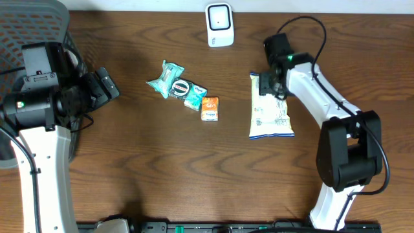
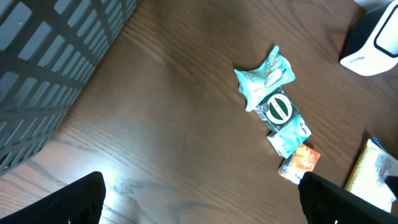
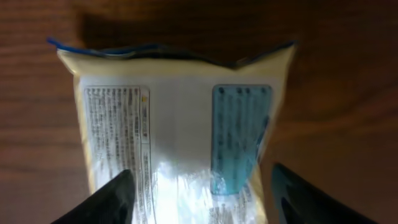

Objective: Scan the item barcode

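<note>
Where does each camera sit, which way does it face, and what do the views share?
Overhead: above the table, facing straight down; shows left hand, right hand over the snack bag, barcode scanner.
Left wrist: on the left arm, facing obliquely down at the small packets; own fingertips in the bottom corners.
Right wrist: on the right arm, facing straight down at the snack bag; own fingertips along the bottom.
Shared: snack bag in all three; packets and scanner in overhead and left wrist.
</note>
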Available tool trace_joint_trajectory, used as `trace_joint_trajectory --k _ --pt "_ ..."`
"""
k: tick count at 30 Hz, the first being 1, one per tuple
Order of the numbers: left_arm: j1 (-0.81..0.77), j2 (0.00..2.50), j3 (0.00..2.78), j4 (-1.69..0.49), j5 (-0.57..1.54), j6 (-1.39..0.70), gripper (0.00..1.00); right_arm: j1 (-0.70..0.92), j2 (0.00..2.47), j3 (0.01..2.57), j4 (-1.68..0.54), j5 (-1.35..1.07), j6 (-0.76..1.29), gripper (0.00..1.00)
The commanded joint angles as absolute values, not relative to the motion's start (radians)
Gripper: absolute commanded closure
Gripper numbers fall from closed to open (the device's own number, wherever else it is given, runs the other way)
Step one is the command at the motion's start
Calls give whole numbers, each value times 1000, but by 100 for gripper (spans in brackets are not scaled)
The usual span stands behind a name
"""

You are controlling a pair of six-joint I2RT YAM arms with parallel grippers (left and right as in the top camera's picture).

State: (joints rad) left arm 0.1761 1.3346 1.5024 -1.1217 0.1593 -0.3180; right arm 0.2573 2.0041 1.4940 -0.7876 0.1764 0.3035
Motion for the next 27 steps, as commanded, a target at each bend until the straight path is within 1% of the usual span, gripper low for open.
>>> trace_joint_trajectory --k 1,6,8,11,14,18,19,21,23,25,27 --pt "180 1337 1524 -1125 165 -319 2 253 2022 1429 -697 191 297 34" --pt "180 1337 1524 -1125 165 -319 2 255 2029 1423 -631 94 298 37" --pt "180 1337 1524 -1125 165 -319 2 264 2029 1431 -605 12 299 36" --pt "180 1337 1524 -1125 165 -319 2 276 2029 1450 -591 -41 299 36" --pt "180 1337 1524 -1125 165 -319 3 287 2029 1503 -618 -51 299 35" --pt "180 1337 1524 -1125 165 -319 2 280 2027 1623 -745 15 299 34" --pt "180 1337 1524 -1125 165 -319 2 276 2027 1656 -790 36 299 36" --pt "180 1337 1524 -1125 165 -319 2 267 2027 1706 -876 62 298 46" --pt "180 1337 1524 -1125 165 -319 2 261 2027 1727 -956 65 298 60" --pt "180 1337 1524 -1125 165 -319 2 258 2027 1722 -1024 65 298 71" --pt "180 1337 1524 -1125 165 -319 2 259 2029 1695 -1077 65 298 78"
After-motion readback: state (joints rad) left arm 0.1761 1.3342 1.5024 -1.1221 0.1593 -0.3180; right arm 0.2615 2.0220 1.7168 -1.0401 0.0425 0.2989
